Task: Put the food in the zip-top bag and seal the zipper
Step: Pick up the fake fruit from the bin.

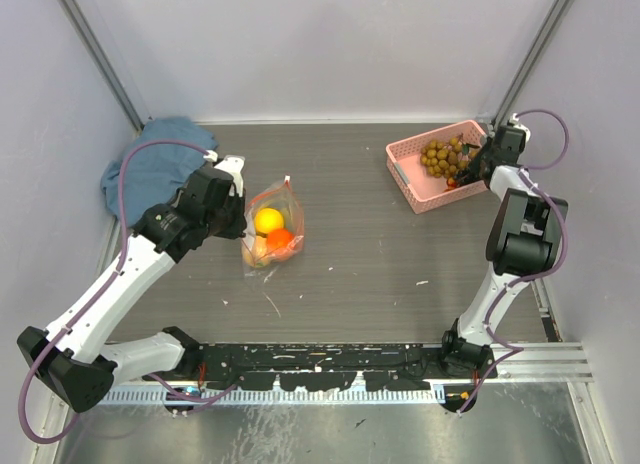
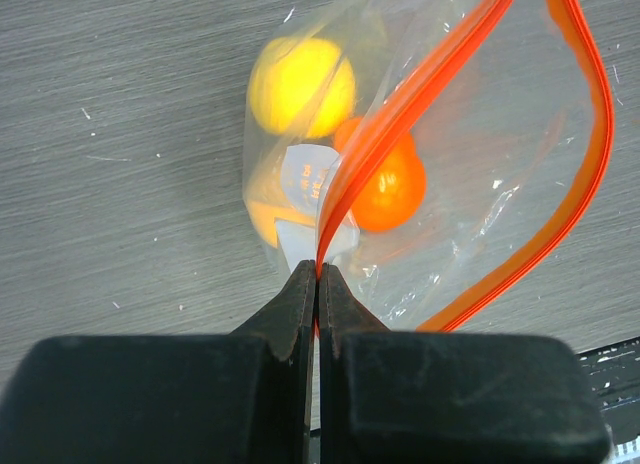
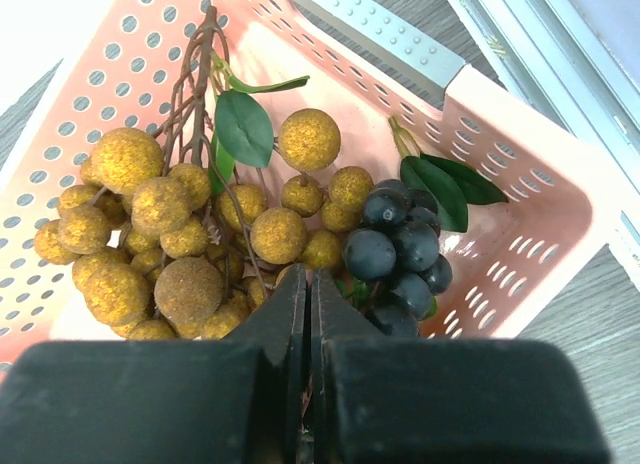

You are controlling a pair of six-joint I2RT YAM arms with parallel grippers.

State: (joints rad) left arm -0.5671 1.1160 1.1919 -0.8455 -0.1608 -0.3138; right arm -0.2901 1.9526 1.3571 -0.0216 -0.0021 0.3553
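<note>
from above, the zip-top bag (image 1: 272, 229) lies on the table (image 1: 380, 244) in front of the left arm, with a yellow fruit (image 1: 267, 220) and an orange fruit (image 1: 281, 240) already inside it. the left gripper (image 1: 238, 184) sits at the bag's near edge, beside the blue cloth (image 1: 150, 169). far to the right, well apart from the bag, the right gripper (image 1: 468, 164) reaches into the pink basket (image 1: 415, 189), where the olive-brown grapes (image 1: 441, 156) lie. in the left wrist view, the left gripper (image 2: 317, 272) has its jaws pressed together on the zipper (image 2: 400, 104), pinching one side of the orange-red strip while the other side bows out, so the mouth gapes. in the right wrist view, the right gripper (image 3: 308, 282) has its jaws closed at the foot of the olive-brown grapes (image 3: 170, 249), just beside a smaller cluster of dark grapes (image 3: 400, 249). whether a stem is actually caught between them cannot be told. the step in hand looks like lifting the bunch out. it likely wants a slow, straight rise to test the hold, keeping clear of the basket wall and the dark cluster. meanwhile the left pinch should hold the mouth wide and steady.
</note>
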